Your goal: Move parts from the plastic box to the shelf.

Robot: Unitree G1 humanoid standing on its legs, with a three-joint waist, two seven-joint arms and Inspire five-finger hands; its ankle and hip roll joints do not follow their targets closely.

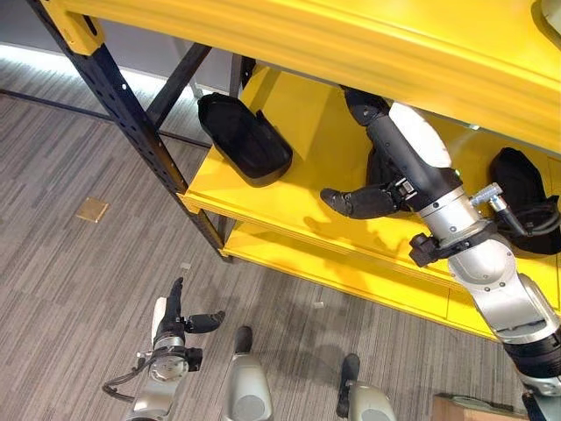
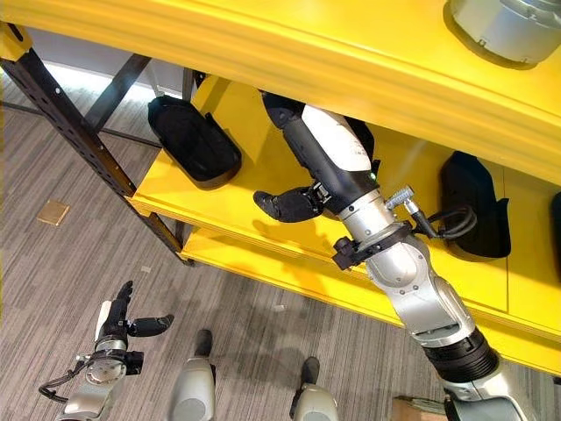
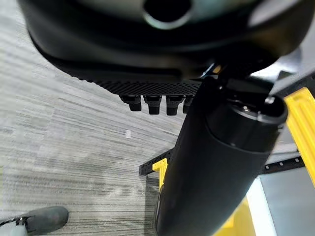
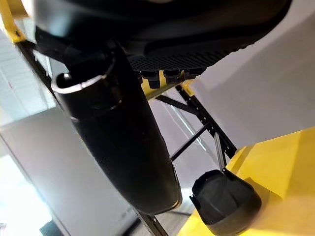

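Observation:
My right hand [image 1: 399, 145] reaches into the yellow shelf [image 1: 289, 206] above its middle board, open, with straight fingers under the upper beam and the thumb [image 1: 355, 202] spread out. Nothing shows between thumb and fingers in the right wrist view. A dark part [image 2: 364, 140] lies behind that hand, mostly hidden. One black moulded part [image 1: 245, 136] rests on the board to the left, also seen as the black part [image 4: 224, 201]. Another black part [image 1: 521, 202] lies to the right. My left hand [image 1: 175, 320] hangs low over the floor, open and holding nothing.
The shelf's dark blue upright [image 1: 131, 123] and diagonal brace stand at the left. A silver round object [image 2: 500, 26] sits on the top board. A brown box corner [image 1: 473, 408] shows at the lower right. A small tan square [image 1: 92, 209] lies on the grey floor.

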